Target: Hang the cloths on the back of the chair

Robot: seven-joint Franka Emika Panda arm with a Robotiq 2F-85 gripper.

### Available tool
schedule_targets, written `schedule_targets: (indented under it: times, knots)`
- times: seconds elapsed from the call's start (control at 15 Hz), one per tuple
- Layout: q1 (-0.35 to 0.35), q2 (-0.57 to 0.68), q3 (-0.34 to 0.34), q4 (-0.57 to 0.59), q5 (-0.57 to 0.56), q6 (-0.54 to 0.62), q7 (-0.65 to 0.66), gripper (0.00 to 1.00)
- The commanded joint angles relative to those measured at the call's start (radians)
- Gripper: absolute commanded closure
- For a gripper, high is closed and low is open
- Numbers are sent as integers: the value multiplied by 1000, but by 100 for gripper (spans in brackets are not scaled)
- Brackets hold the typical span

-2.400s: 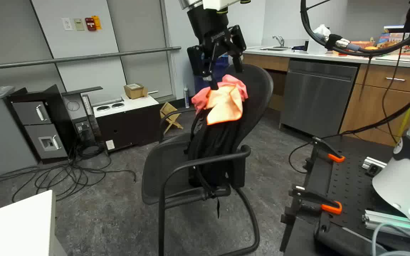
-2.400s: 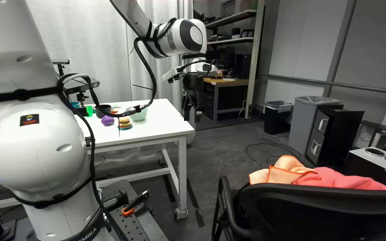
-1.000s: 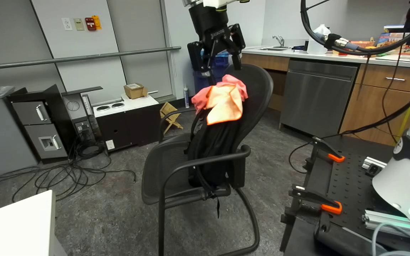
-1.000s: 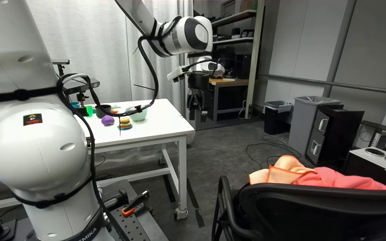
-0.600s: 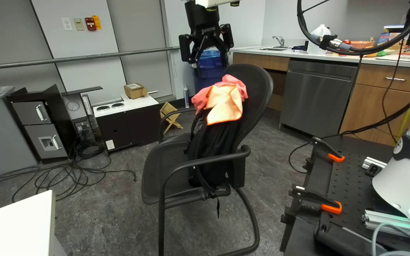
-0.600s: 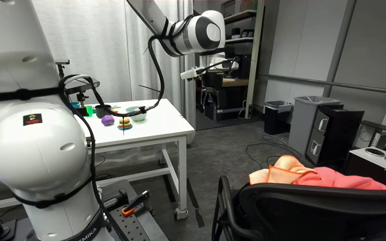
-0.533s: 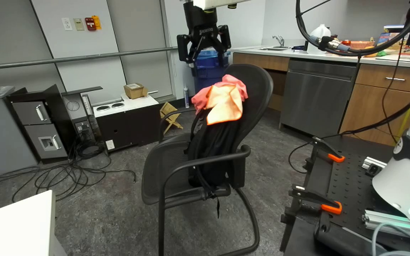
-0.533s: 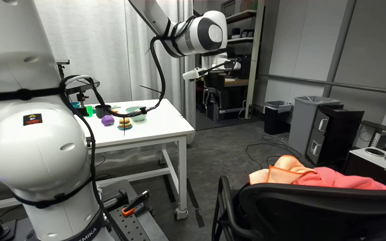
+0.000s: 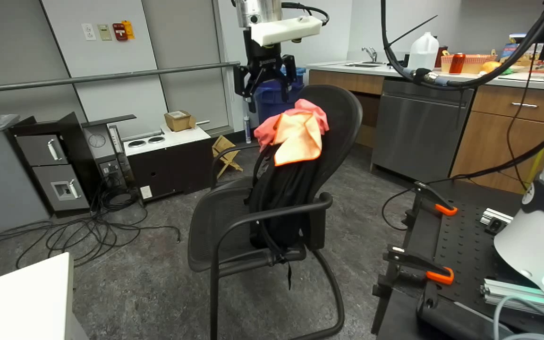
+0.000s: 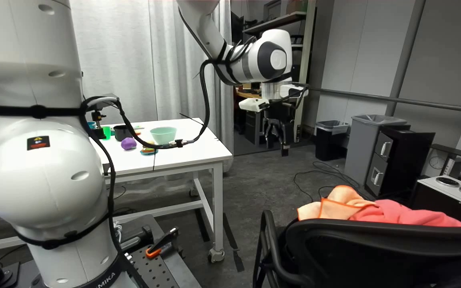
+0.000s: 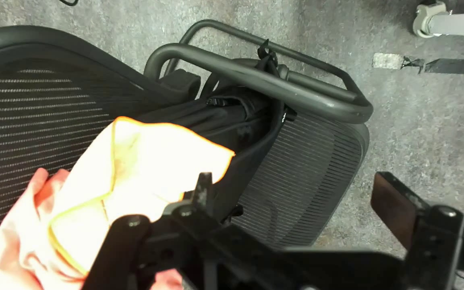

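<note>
My jaws are spread wide with nothing between them; the gripper (image 11: 296, 195) hangs in the air, apart from all fabric. With that gap as the hub of the clock in the wrist view, the orange-yellow cloth (image 11: 151, 165) lies lower, between nine and ten, one finger (image 11: 204, 189) partly covering it. The coral-red cloth (image 11: 16, 249) is bunched beneath it toward eight, some of it hidden behind the gripper. Both seem to rest on a black strapped bundle (image 11: 216, 117), at ten to eleven, against the front of the chair (image 11: 34, 133). In an exterior view none of the fabric is seen to cross the top rim (image 10: 374, 231).

So I judge the step in hand to be the end of placing: both cloths sit at the chair back, neither in my grip. If that counts as hung, the next move calls only for rising clear without snagging the loose folds. If they should go over the rim, I'd need to come down toward nine, pinch a free edge of the upper cloth, and carry it up and over; limp fabric may slump back.

Farther off, in an exterior view, a white table (image 10: 198, 152) stands at ten o'clock from the chair.
</note>
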Motion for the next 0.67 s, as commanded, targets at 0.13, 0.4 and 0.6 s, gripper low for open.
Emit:
schedule_targets:
  times: [0.13,0.4,0.6]
  knots:
    - [-15,97,-78,53,-34,30,-18,0]
    - [-31,164,-134,91,-29,29,-22,0]
    - [-42,202,-168,113,-22,23,-20,0]
